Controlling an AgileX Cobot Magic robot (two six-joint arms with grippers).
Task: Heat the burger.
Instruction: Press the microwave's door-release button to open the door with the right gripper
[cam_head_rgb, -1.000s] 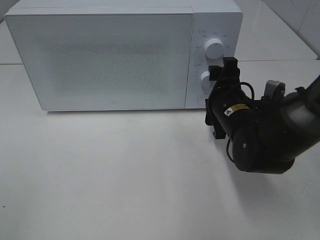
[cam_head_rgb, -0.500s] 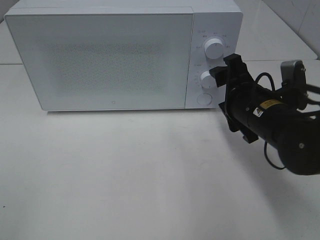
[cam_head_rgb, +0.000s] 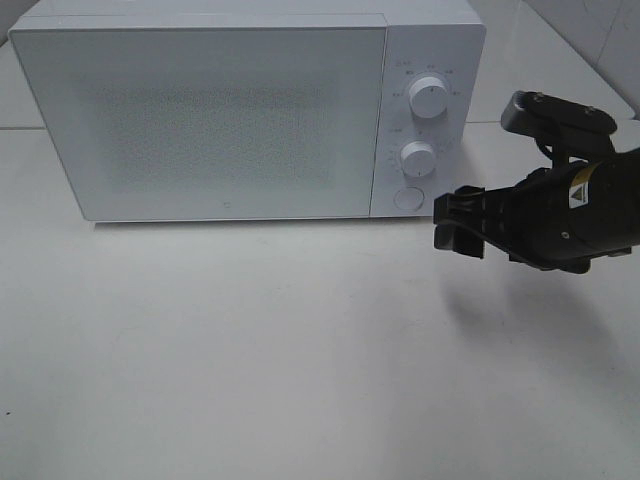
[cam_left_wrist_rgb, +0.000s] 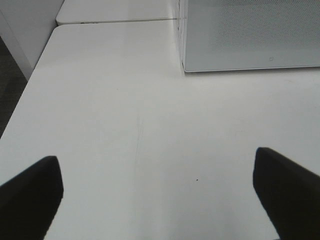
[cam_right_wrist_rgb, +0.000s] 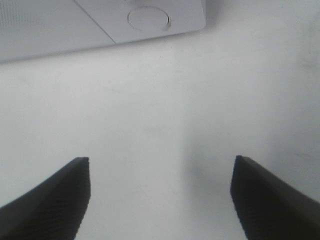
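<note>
Shut microwave (cam_head_rgb: 200, 110) at far side of worktop (cam_head_rgb: 250, 350). Cannot tell where burger is; none in sight. Just right of round button (cam_head_rgb: 407, 198), right jaws open, empty. Over worktop, left jaws wide open, empty.

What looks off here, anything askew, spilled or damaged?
Nothing stands out. The microwave sits square on the table, door shut, no spills. Left gripper and right gripper are open and empty. The burger isn't in view.
</note>
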